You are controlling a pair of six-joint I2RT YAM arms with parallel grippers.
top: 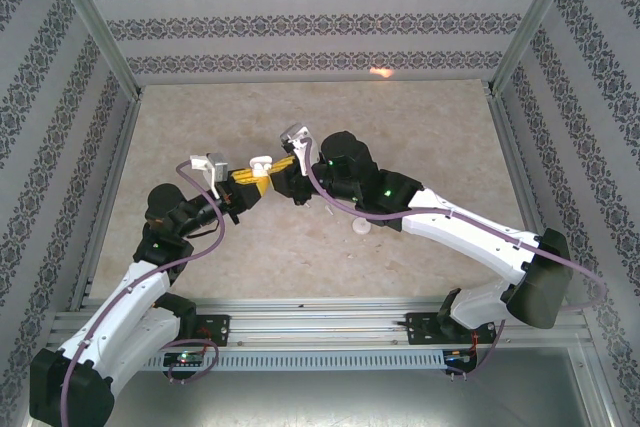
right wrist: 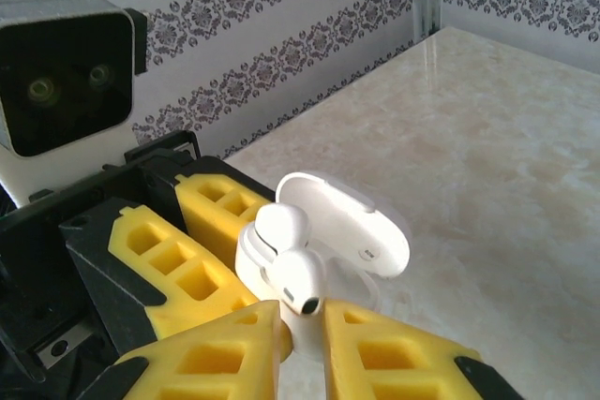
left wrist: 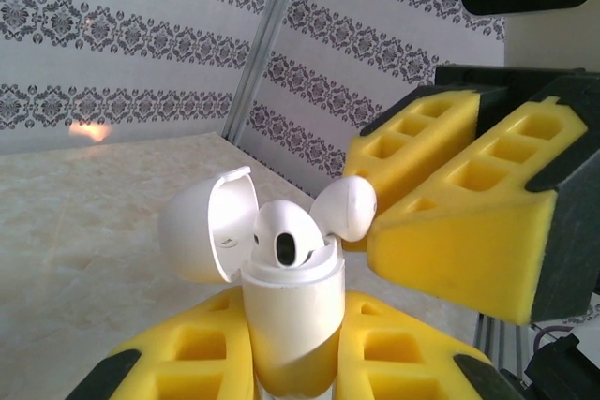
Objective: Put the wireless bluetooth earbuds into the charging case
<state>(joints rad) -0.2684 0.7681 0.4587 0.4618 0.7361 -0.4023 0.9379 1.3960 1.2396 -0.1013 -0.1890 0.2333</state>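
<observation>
My left gripper (left wrist: pixel 291 367) is shut on the white charging case (left wrist: pixel 291 311) and holds it upright above the table, its lid (left wrist: pixel 208 227) swung open. One earbud (left wrist: pixel 286 236) sits in the case. A second earbud (left wrist: pixel 345 208) leans over the case's right rim, its stem hidden. My right gripper (right wrist: pixel 302 330) meets it from the other side. Its yellow fingertips stand slightly parted on either side of that second earbud (right wrist: pixel 302 280), so it is open. From the top view both grippers (top: pixel 250 187) (top: pixel 284 169) meet at the case (top: pixel 261 163) over the table's middle.
A small white piece (top: pixel 361 230) lies on the beige table (top: pixel 420 137) just under the right arm. The left wrist camera (right wrist: pixel 61 72) sits close to my right fingers. Patterned walls and metal posts (top: pixel 525 22) enclose the table.
</observation>
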